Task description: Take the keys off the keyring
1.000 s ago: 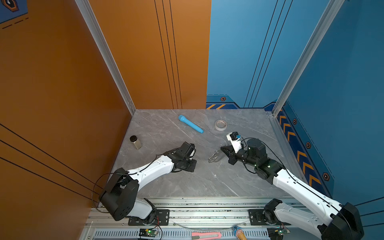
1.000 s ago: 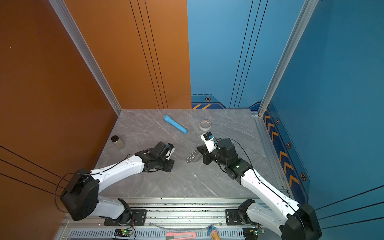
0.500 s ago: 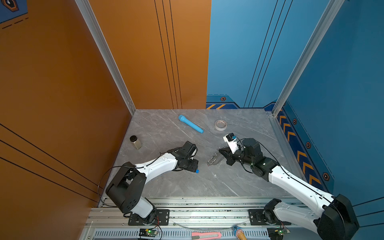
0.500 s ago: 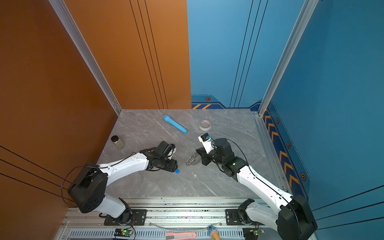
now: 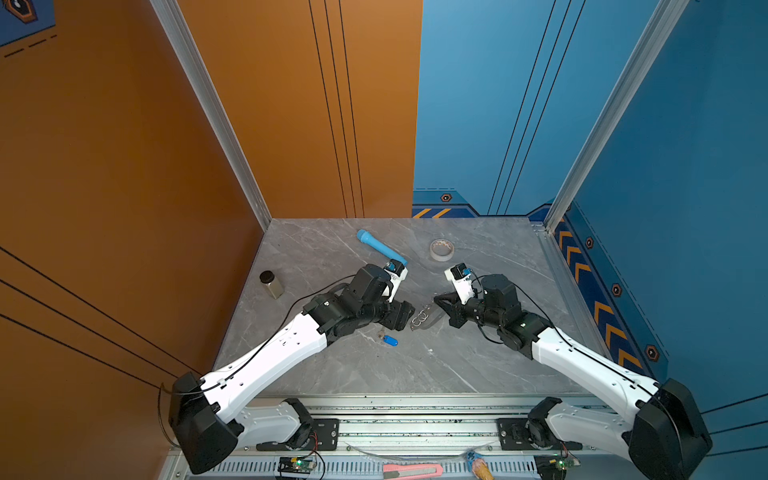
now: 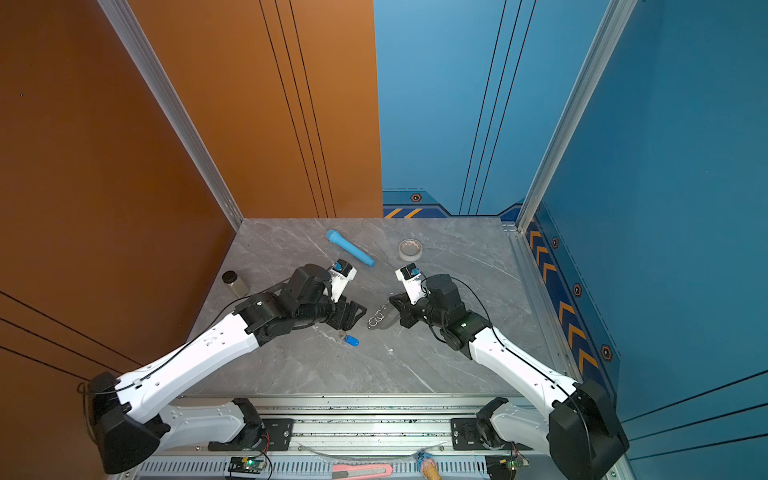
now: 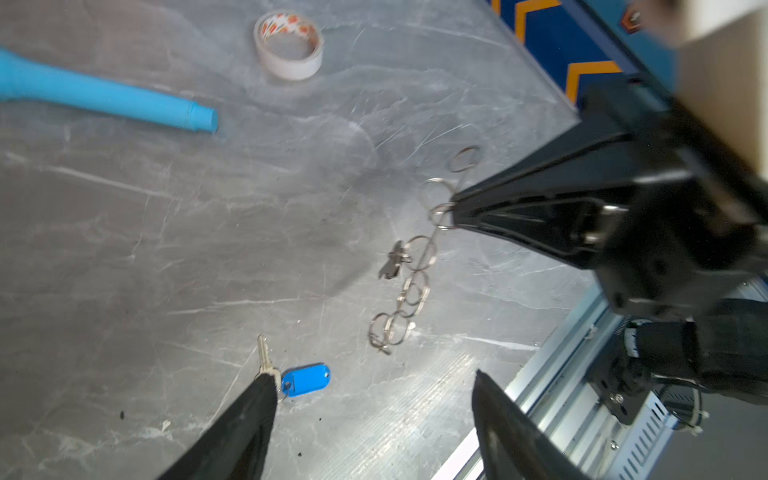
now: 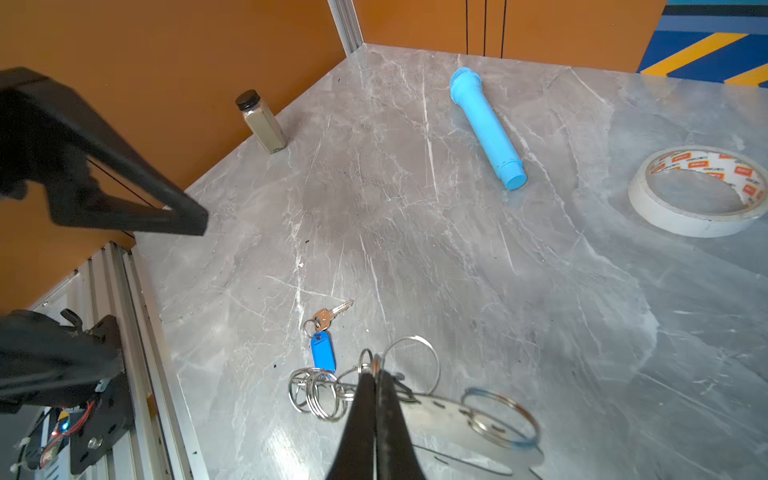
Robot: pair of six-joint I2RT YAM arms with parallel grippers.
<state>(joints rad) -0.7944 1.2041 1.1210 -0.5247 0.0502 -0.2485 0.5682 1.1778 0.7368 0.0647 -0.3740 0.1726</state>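
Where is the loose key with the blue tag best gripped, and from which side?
By the blue tag, jaws across its narrow width, coming straight down from above. It lies flat on the table, broader than the thin key blade, with bare marble along both long sides; the keyring is apart from it.

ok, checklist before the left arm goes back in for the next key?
1. Right gripper holding the keyring: ok, shut on its ringed edge.
2. Left gripper open and empty: ok.
3. Blue-tagged key off the keyring: ok, it lies on the table apart from it.
4. All keys off: not ok, a small dark piece hangs on the keyring.
5. Left fingers clear of the blue-tagged key: ok, they are well above it.
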